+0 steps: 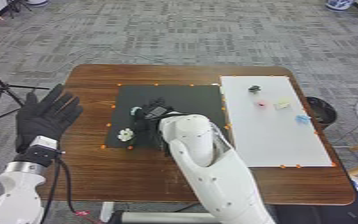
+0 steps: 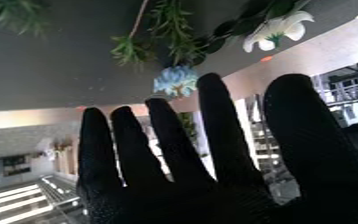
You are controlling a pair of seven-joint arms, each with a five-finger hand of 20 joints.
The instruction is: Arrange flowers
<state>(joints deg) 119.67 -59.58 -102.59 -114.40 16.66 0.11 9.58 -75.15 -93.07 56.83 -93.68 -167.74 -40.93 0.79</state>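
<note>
Risking crushed petals on the blue flower (image 2: 175,80), lying on the black mat (image 1: 198,95), if closing too high above the stem; right robot hand (image 2: 193,200) released, fingers straight.

Table (image 1: 140,177): brown wood, grain visible, smooth, with a faint sheen. Dark mat (image 1: 189,97): matt and even; exact material could not be told. White sheet (image 1: 278,140): smooth, matt, either paper or thin board. Floor (image 1: 167,37): grey carpet, textile, rough and matt, in a streaked pattern. Left hand (image 1: 47,120) and right hand (image 1: 149,119): black fabric gloves, matt. Right arm (image 1: 213,177) and left arm (image 1: 17,187): white shells, smooth, plastic-looking, with a soft gloss. White flower (image 2: 291,26): smooth petals with a satin look, cloth or plastic. Blue flower (image 2: 175,80): ruffled, matt, cloth-like. Green sprigs (image 2: 180,25): fine-needled, rough in texture, plastic-looking.
</note>
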